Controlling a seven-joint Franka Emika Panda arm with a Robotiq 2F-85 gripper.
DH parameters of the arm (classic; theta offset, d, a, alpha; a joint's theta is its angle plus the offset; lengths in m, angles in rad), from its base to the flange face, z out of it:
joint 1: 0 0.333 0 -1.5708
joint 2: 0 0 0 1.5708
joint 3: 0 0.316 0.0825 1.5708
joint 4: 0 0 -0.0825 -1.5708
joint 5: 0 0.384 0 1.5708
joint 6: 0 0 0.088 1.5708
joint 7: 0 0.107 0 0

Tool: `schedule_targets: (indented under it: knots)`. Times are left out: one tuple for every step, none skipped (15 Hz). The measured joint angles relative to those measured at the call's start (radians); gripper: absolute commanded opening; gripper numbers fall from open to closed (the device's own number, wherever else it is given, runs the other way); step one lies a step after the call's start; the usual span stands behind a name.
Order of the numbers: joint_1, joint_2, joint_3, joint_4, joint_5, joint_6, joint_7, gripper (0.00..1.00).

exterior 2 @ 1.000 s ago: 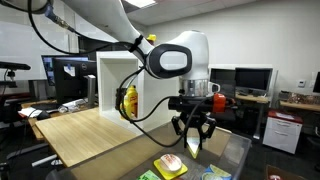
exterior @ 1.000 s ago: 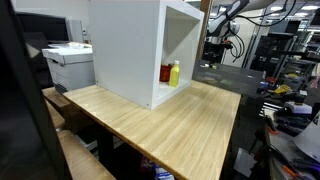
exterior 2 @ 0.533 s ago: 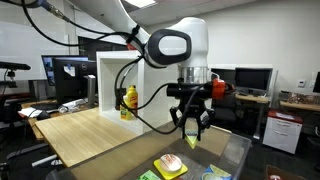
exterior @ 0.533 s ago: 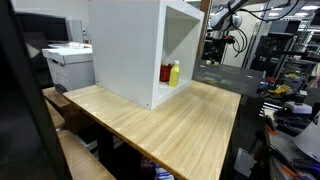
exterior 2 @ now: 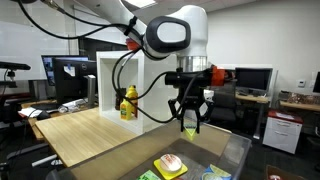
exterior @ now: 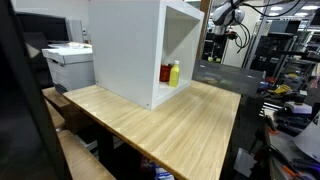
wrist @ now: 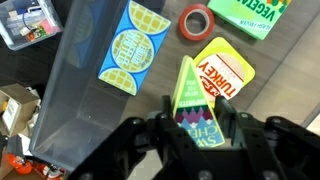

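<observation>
My gripper (wrist: 195,112) is shut on a wedge-shaped yellow-green Swiss cheese box (wrist: 188,92), its point sticking out beyond the fingers. In an exterior view the gripper (exterior 2: 188,124) hangs above a grey see-through bin with the cheese box (exterior 2: 189,131) between its fingers. Below it lie a yellow turkey package (wrist: 226,70), also seen in an exterior view (exterior 2: 170,163), a red tape roll (wrist: 197,20), a blue and yellow waffle pack (wrist: 132,45) and a green veggie box (wrist: 250,14). In an exterior view the arm (exterior: 222,14) shows far at the back.
A white open-fronted cabinet (exterior: 125,45) stands on a wooden table (exterior: 170,125) and holds a yellow bottle (exterior: 174,72) beside a red item (exterior: 166,73); the bottle also shows in an exterior view (exterior 2: 129,101). A clear plastic bin (wrist: 25,20) lies at the wrist view's top left.
My gripper has risen above the grey see-through bin with the cheese box held in it. The items in the bin have not moved.
</observation>
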State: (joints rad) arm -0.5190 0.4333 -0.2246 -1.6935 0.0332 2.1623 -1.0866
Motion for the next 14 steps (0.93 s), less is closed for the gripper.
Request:
schedule_targets:
  knots:
    - [0.001,-0.007,-0.001,0.0,-0.002,-0.008,0.0,0.22]
    - [0.002,-0.015,-0.001,0.0,-0.003,-0.016,0.0,0.22]
    - [0.004,-0.025,-0.002,0.001,-0.004,-0.028,0.0,0.22]
    - [0.005,-0.033,-0.003,0.001,-0.004,-0.039,0.0,0.22]
    - [0.008,-0.045,-0.005,0.002,-0.004,-0.056,0.0,0.22]
    - [0.01,-0.051,-0.006,0.002,-0.004,-0.063,0.0,0.22]
    - [0.012,-0.056,-0.007,0.003,-0.004,-0.071,0.0,0.22]
    - [0.014,-0.062,-0.008,0.004,-0.004,-0.082,0.0,0.22]
    - [0.015,-0.068,-0.008,0.004,-0.004,-0.09,0.0,0.22]
    - [0.015,-0.072,-0.008,0.005,-0.005,-0.096,0.0,0.22]
    - [0.015,-0.076,-0.008,0.007,-0.005,-0.102,0.0,0.22]
    - [0.016,-0.081,-0.008,0.011,-0.005,-0.111,0.0,0.22]
    - [0.016,-0.085,-0.009,0.016,-0.005,-0.121,0.0,0.22]
    - [0.017,-0.088,-0.009,0.021,-0.005,-0.13,0.0,0.22]
